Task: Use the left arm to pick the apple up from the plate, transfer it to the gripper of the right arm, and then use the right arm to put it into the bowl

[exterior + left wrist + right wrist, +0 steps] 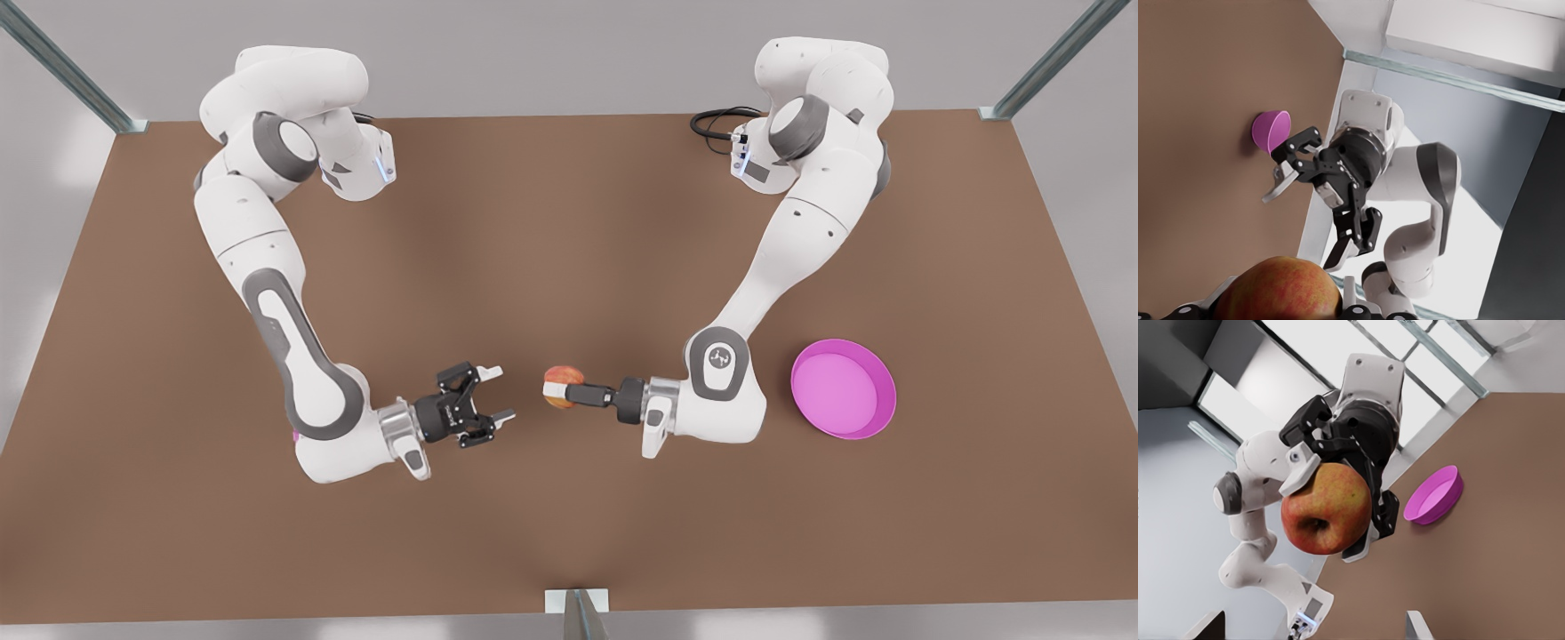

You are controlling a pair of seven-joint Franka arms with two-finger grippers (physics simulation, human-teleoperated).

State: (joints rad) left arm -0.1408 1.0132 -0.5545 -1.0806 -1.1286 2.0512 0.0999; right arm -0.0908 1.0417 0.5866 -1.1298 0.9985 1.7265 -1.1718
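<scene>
Your left hand (553, 388) grips the apple (564, 386) above the table (569, 222), facing your right hand (494, 392), which hangs open just beside it, plate (843, 388) well behind.

A broad brown desk (551, 222) spreads across the front view, its matte top plain in colour with soft lighter and darker bands of shading. Pale grey floor borders it on every side. Two grey metal struts rise from feet at the far corners, one at the front view's left (62, 67) and one at the front view's right (1049, 62), each slanting outward. A third strut (580, 609) stands on a small pale base at the middle of the near edge. A black cable (716, 123) loops just above the far edge of the desk.
</scene>
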